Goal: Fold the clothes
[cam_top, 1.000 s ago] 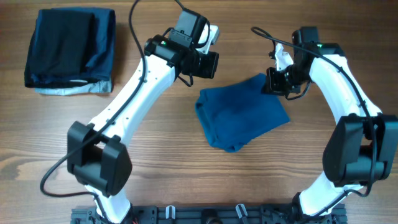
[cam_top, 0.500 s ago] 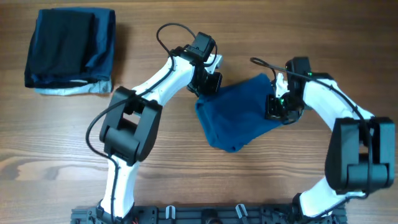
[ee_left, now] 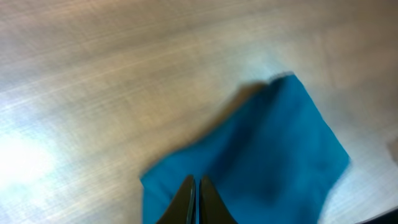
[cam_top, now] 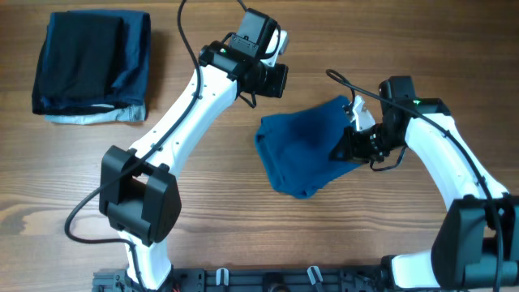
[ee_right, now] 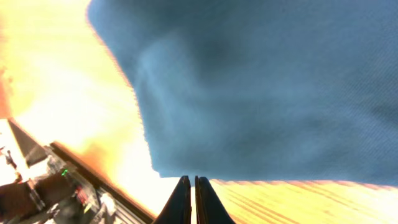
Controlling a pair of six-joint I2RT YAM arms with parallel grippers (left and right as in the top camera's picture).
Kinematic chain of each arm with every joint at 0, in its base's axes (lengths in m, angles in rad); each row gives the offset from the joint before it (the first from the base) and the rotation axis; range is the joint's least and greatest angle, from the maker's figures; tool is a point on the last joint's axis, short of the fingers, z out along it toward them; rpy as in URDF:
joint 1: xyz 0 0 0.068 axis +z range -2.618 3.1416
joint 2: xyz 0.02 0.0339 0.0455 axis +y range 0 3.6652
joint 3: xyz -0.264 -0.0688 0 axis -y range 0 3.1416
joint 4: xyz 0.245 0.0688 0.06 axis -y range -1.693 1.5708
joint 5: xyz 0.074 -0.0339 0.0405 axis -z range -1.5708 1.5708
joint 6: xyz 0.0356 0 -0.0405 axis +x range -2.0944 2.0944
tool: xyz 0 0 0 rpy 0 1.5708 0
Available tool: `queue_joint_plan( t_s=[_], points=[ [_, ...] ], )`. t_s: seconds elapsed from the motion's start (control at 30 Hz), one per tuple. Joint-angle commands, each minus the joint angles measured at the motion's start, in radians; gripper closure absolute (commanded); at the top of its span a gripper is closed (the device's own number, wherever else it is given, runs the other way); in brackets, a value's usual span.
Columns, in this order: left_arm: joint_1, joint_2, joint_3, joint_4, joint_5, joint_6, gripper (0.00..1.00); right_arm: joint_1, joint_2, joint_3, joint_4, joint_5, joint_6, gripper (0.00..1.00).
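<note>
We find the blue polo shirt (cam_top: 312, 154) folded mid-way on the counter (cam_top: 243, 235), bare wood round its edges. The left end effector (cam_top: 280, 81), pinched shut, hangs at its 11 o'clock; the right end effector (cam_top: 340, 151), also shut, at its 3 o'clock edge. Dark folded garments (cam_top: 91, 65) lie well apart at 10 o'clock.

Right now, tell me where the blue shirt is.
Overhead, the blue shirt lies just right of centre, the right gripper at its right edge; the dark folded garments sit far upper left.
</note>
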Motion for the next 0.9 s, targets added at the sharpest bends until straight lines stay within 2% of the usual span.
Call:
queue_joint_plan(
  t_s=[0.0,0.13,0.27,0.4,0.5,0.7,0.87],
  points=[
    [0.005,0.065,-0.008,-0.085,0.195,0.085,0.96,0.01,-0.008,-0.029,-0.008,-0.069,-0.039,0.96],
    [0.006,0.142,-0.008,-0.156,0.249,0.103,0.96,0.01,-0.008,-0.133,0.085,-0.168,-0.039,0.96],
    [0.006,0.22,-0.022,-0.156,0.33,0.102,0.96,0.01,-0.008,-0.251,0.245,-0.2,0.027,0.96],
    [0.008,0.265,-0.032,-0.152,0.314,0.105,0.96,0.01,-0.006,-0.367,0.408,-0.198,0.096,0.96],
    [0.013,0.296,-0.032,-0.132,0.245,0.105,0.96,0.01,-0.006,-0.429,0.497,-0.191,0.136,0.96],
    [0.017,0.301,-0.022,-0.051,0.202,0.092,0.96,0.01,-0.009,-0.426,0.514,-0.192,0.168,0.96],
    [0.033,0.183,0.102,-0.108,0.193,0.019,0.96,0.01,-0.055,-0.314,0.464,-0.259,0.168,0.96]
  ],
)
